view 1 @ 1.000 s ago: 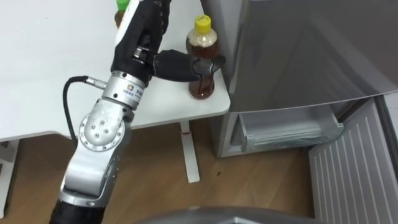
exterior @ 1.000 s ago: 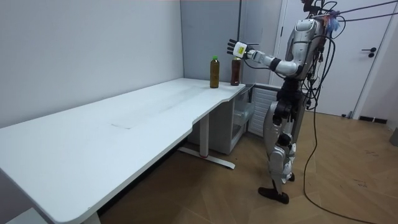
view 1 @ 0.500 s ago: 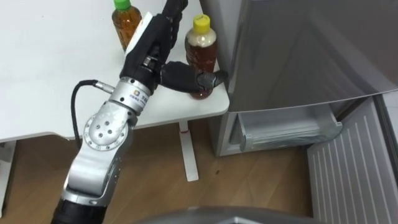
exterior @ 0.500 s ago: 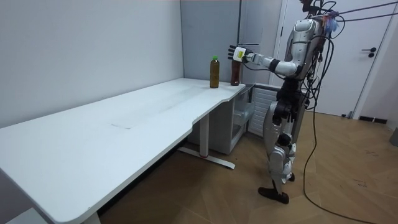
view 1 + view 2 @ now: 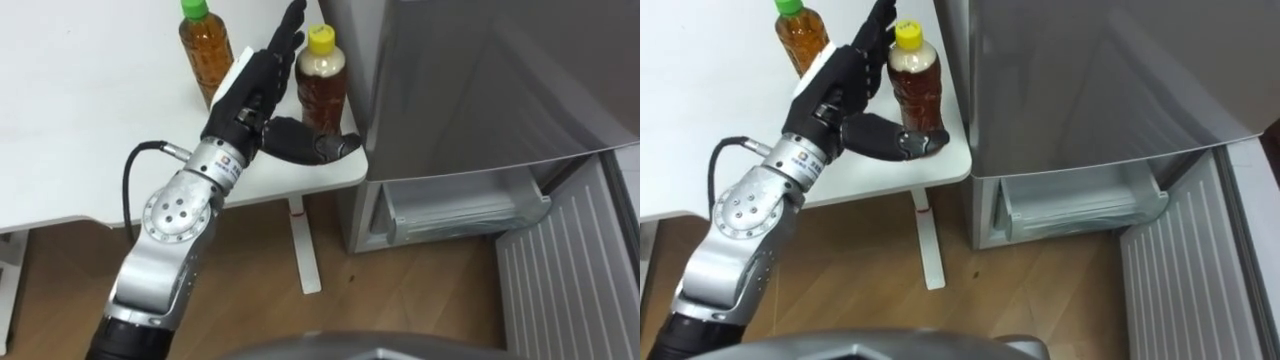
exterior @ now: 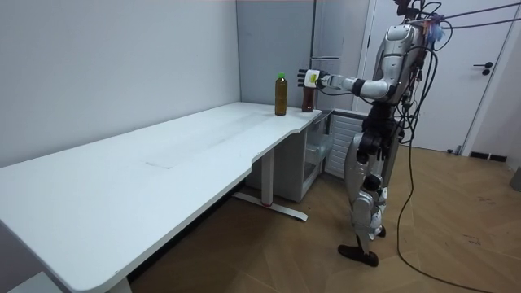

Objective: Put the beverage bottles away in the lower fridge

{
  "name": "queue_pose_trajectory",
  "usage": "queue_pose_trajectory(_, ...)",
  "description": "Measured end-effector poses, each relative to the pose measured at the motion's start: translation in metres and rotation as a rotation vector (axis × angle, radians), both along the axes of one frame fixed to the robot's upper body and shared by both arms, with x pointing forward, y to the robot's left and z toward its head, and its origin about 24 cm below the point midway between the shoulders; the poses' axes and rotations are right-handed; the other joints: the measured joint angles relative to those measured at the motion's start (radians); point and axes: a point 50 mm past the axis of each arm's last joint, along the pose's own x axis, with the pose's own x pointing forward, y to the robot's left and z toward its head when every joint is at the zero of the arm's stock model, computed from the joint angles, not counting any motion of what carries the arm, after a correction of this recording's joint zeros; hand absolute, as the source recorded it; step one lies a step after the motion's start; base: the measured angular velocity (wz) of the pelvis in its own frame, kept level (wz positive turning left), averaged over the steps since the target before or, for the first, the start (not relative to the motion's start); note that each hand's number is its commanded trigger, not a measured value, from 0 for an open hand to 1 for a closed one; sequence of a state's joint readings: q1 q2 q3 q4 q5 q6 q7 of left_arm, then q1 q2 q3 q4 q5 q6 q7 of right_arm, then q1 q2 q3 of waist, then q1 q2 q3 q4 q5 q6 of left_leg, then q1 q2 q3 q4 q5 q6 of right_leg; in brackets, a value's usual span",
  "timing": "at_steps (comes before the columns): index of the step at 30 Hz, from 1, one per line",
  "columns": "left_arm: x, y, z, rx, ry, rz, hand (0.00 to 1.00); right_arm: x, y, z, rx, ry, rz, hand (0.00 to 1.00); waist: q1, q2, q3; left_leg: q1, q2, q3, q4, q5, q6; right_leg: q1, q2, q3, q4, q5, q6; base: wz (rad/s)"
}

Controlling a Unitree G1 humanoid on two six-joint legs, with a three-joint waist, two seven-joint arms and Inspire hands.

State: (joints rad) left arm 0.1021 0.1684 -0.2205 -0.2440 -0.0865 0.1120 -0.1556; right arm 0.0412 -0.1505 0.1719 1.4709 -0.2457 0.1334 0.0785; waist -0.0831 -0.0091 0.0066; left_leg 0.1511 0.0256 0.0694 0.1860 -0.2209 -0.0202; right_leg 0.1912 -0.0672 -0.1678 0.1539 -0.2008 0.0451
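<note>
Two tea bottles stand on the white table near its corner by the fridge. The yellow-capped bottle is nearest the fridge, the green-capped bottle a little to its left. My left hand is open between them, fingers pointing forward beside the yellow-capped bottle, thumb stretched across in front of its base. It does not hold the bottle. In the room view the left hand reaches out to the two bottles.
The grey fridge stands right of the table. Its lower door hangs open, showing a clear drawer. Wooden floor and the table's white leg lie below. I stand at the table's corner, facing the fridge.
My left hand has dropped lower and drawn back a little. Its thumb now lies in front of the yellow-capped bottle's base instead of across its middle. Both bottles stay put.
</note>
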Motion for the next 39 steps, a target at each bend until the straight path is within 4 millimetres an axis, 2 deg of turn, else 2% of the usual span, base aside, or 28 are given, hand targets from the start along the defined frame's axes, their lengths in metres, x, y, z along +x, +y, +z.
queue_pose_trajectory(12,0.000,0.001,-0.006,-0.012,0.040,-0.004,0.00,0.000,-0.003,0.001,-0.022,0.004,-0.030,0.00,-0.004,0.007,0.0025,0.001,0.000,0.004,-0.002,0.000,0.000,-0.001,0.000,0.003,-0.001,0.000,0.000,0.00)
queue_pose_trajectory(19,0.001,0.005,-0.009,-0.015,0.065,0.018,0.00,0.005,-0.003,0.000,-0.022,-0.020,-0.014,0.00,-0.020,0.009,0.0034,0.000,0.000,0.006,-0.004,0.000,0.000,-0.003,0.000,0.004,-0.001,0.000,0.000,-0.01)
queue_pose_trajectory(26,0.007,0.008,-0.005,-0.129,0.079,0.028,0.00,0.007,-0.003,0.001,-0.028,-0.029,-0.016,0.00,-0.022,0.010,0.0037,-0.001,0.000,0.015,-0.006,0.000,0.000,-0.015,0.001,0.016,0.002,0.000,0.000,-0.04)
queue_pose_trajectory(30,0.014,0.008,-0.009,-0.155,0.103,0.043,0.00,0.008,-0.003,0.001,-0.028,-0.031,-0.014,0.00,-0.023,0.010,0.0042,-0.002,0.000,0.018,-0.007,0.000,0.000,-0.014,0.001,0.025,0.001,0.000,0.000,-0.01)
queue_pose_trajectory(39,0.016,0.011,-0.013,-0.198,0.131,0.068,0.00,0.005,-0.004,0.001,-0.033,-0.014,-0.019,0.00,-0.025,0.011,0.0077,-0.001,0.001,0.027,-0.007,0.000,0.000,-0.017,0.001,0.031,-0.001,0.000,0.000,-0.02)
